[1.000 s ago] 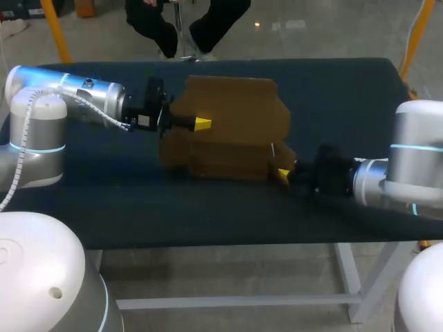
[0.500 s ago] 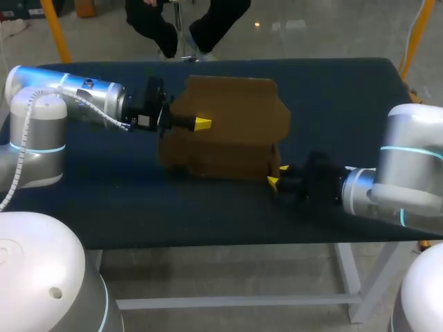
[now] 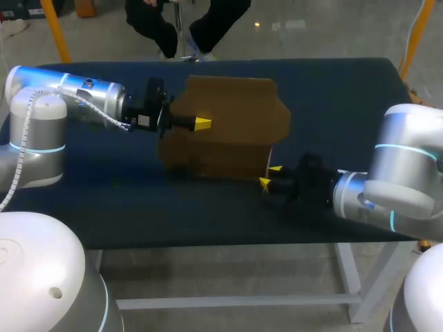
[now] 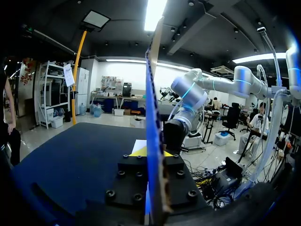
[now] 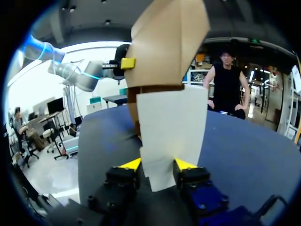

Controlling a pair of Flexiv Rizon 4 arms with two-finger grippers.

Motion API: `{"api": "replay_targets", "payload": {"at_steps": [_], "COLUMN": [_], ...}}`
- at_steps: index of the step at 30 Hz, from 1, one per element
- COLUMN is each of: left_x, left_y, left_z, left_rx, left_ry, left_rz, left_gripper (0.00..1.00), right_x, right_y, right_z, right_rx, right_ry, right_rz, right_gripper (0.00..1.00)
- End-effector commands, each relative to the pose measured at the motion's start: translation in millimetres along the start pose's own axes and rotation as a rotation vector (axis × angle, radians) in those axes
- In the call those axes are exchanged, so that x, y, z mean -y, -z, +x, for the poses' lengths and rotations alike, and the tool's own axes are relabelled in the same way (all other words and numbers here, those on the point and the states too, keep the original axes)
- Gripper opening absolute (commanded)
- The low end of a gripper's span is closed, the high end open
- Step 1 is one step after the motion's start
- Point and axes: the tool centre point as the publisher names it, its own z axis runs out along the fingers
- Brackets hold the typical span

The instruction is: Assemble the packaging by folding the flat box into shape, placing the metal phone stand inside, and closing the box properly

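Brown cardboard box [image 3: 228, 128] half-folded, upright, mid-table.

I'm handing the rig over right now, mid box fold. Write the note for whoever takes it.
Left gripper: shut on the upper panel of the cardboard box, which stands partly folded on the table.
Right gripper: at the white flap by the box's near right corner; grip unclear.
Done: box partly raised.
Left: finish folding, put in the phone stand (not in view), close the box.
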Motion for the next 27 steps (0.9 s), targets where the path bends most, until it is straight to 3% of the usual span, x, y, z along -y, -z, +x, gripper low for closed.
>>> {"api": "replay_targets", "payload": {"at_steps": [1, 10, 20, 27], "left_x": [-2.8, -2.8, -2.8, -2.8], "left_y": [-1.2, -1.2, -1.2, -1.2], "left_z": [-0.5, -0.5, -0.5, -0.5], "left_rx": [-0.002, -0.002, -0.002, -0.002], "left_ry": [0.0, 0.0, 0.0, 0.0], "left_rz": [0.001, 0.001, 0.001, 0.001], "left_gripper": [0.0, 0.0, 0.0, 0.0], "right_x": [2.1, 8.4, 6.5, 3.5], "right_y": [5.3, 37.4, 79.1, 86.1], "right_z": [5.7, 13.4, 11.0, -7.8], "right_rx": [0.052, 0.06, 0.01, -0.072], "right_ry": [-0.003, -0.01, 0.058, 0.121], "right_rz": [-0.006, -0.014, 0.003, 0.041], "right_gripper": [0.47, 0.61, 0.6, 0.6]}}
